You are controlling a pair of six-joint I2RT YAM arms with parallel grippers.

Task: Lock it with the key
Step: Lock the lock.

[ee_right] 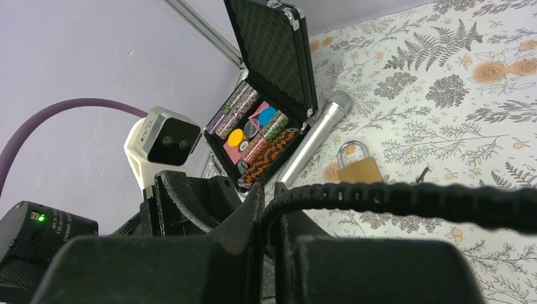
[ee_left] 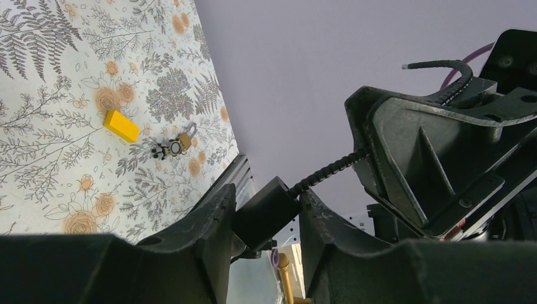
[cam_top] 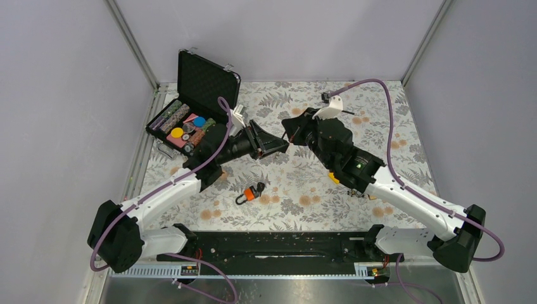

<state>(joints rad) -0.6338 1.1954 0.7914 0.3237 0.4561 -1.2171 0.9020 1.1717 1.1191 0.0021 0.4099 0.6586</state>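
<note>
Gripping black block (ee_left: 263, 221) in left claw (ee_left: 266, 195), pinching its cable (ee_right: 405, 196) in closed right claw (ee_right: 268, 197); not yet reaching for likely key (ee_left: 172, 147) on desk (ee_left: 50, 76).

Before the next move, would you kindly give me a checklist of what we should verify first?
1. Left end effector closed on the black block: ok.
2. Right end effector clamped on the ribbed cable: ok.
3. Cable runs from block to the right arm without a kink: ok.
4. Brass padlock shackle open: cannot tell.
5. Key found: cannot tell; the small dark item beside the padlock is too small to identify.
6. An end effector free for a key: not ok.
</note>
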